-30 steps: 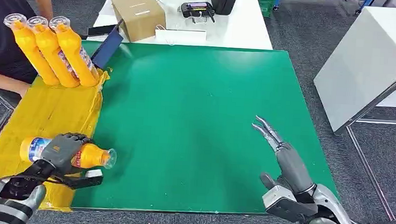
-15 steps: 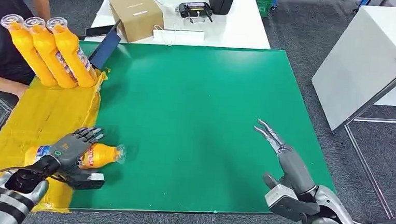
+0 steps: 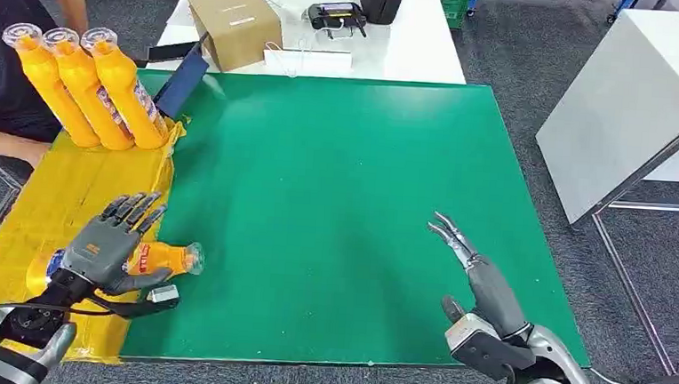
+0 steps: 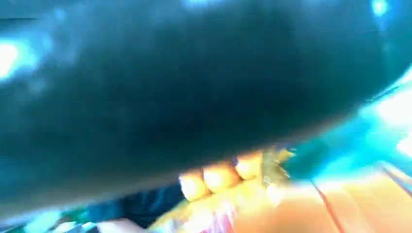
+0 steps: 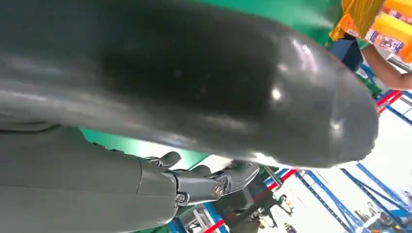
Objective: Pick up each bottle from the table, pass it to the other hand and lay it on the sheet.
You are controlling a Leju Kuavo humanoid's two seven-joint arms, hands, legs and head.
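The orange bottle (image 3: 164, 259) lies on its side at the near left, across the edge where the yellow sheet (image 3: 77, 196) meets the green table (image 3: 335, 201), cap toward the table. The left robot hand (image 3: 112, 245) hovers over it with fingers spread, holding nothing, so the laying-down step looks finished. The right robot hand (image 3: 478, 272) is open at the near right; no other bottle is left on the green table to pick up.

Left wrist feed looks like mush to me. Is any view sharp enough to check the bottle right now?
Left wrist view: heavily blurred, a dark mass over smeared orange shapes. Right wrist view: sharp but mostly the right hand and its cover. Head view: evenly lit and crisp, showing the left hand over the lying bottle on the yellow sheet.
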